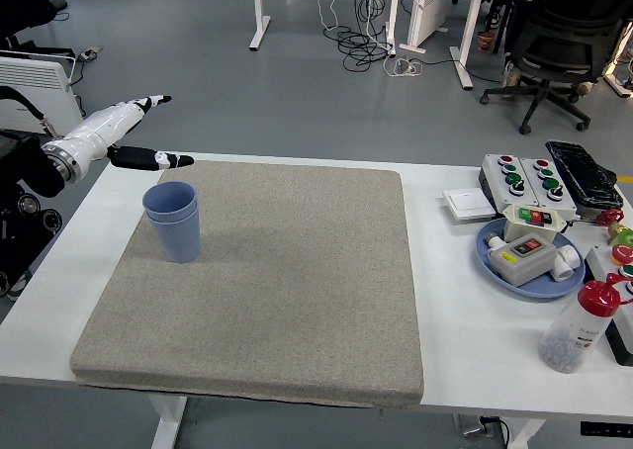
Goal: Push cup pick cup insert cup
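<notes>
**A:** Looking at the cups (pixel 173 220), I see one blue cup nested inside another, upright on the grey mat (pixel 267 281) near its far-left corner. Only a thin band of the inner rim shows above the outer one.

**B:** And the left hand (pixel 134 133)?

**A:** It hangs above and behind the cups, clear of them, with its fingers spread: one long white finger points up and away, the thumb sticks out level toward the mat. It holds nothing. The right hand is out of view.

**B:** So the insert looks done?

**A:** I judge so. The inner cup sits nearly flush and straight, not cocked to a side.

**B:** How would that stack handle if it had to be lifted?

**A:** They look like thin plastic tumblers, so probably light and a bit springy in the wall. Smooth sides could slip in hard fingers. A squeeze too low or too hard might pinch the two together and jam them.

**B:** Where would you take hold?

**A:** Around the outer wall, just under the rim, thumb on one side and fingers opposite, where the rim stiffens it. A knock near the top would likely tip the stack, since it is tall and narrow at the base.

**B:** Anything nearby in the way?

**A:** No. The button boxes, blue plate (pixel 488 254) and bottle (pixel 578 328) sit well apart at the right end of the bench (pixel 465 301).
</notes>
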